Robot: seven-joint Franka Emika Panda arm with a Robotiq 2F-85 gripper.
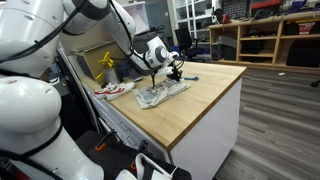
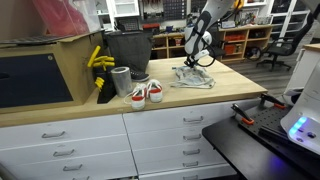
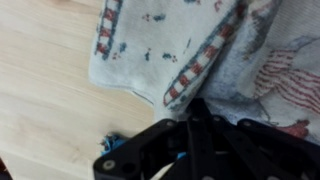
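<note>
Crumpled white dish towel [image 3: 150, 40] with red striped hems lies spread on a pale wooden countertop [image 3: 40, 90]. The black gripper [image 3: 195, 108] sits at one hem, jaws drawn together; whether fabric is pinched cannot be told. The towel looks light, thin and limp, best taken by a hem or corner

Exterior camera beside robot body [image 1: 30, 110], looking along countertop [image 1: 205, 95]; exterior camera fronting drawers [image 2: 170, 130]; both share cloth [image 1: 160, 93]; wrist camera close overhead.
</note>
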